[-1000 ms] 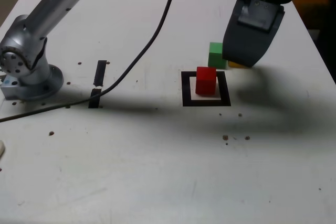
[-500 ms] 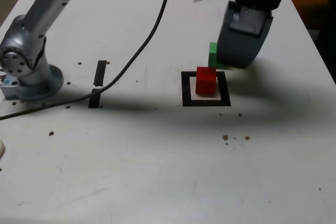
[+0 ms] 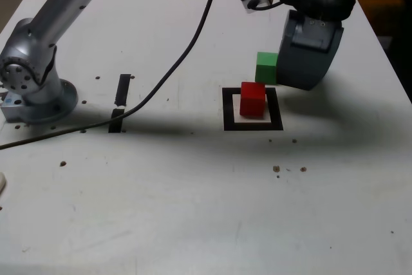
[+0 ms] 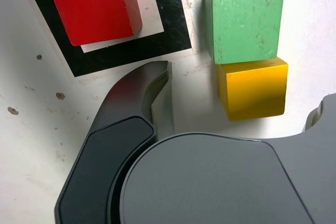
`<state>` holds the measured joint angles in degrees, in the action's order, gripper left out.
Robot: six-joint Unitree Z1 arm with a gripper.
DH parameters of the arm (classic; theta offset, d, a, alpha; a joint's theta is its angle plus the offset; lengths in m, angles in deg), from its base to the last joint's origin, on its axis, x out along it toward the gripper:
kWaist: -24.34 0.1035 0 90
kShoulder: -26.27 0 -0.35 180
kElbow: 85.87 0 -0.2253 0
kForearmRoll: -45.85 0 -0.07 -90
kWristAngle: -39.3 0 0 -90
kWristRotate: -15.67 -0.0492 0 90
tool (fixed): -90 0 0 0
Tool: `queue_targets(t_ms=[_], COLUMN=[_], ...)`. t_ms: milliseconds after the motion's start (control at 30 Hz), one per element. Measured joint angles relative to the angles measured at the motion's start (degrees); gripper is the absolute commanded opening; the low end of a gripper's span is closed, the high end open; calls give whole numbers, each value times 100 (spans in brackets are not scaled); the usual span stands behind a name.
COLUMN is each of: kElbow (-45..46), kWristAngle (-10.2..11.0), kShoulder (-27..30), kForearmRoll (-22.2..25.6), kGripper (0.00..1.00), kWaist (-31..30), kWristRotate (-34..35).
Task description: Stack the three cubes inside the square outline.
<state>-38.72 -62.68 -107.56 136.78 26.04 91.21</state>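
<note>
While the gripper (image 3: 302,62) hangs over the far side of the white table (image 3: 193,210), its jaws stand apart with nothing between them, and the yellow cube (image 4: 253,88) sits in the gap ahead of them in the wrist view. The green cube (image 3: 266,67) touches the yellow one, side by side, just outside the square outline (image 3: 252,125). Inside that frame sits the red cube (image 3: 252,98) alone, on the white centre. There's open tabletop toward the exterior view's left, up to two short black strips (image 3: 120,102) and the arm's base (image 3: 32,88); a black cable (image 3: 187,43) crosses there.
</note>
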Motion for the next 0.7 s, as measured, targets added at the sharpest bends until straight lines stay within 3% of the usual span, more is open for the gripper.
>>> queue_targets(t_ms=[367, 700], kElbow=[-115, 157], kWristAngle=[-15, -119], kShoulder=[-84, -182], kForearmRoll=[289, -343], kGripper=[96, 96], kWaist=[96, 170], kWristRotate=[10, 10])
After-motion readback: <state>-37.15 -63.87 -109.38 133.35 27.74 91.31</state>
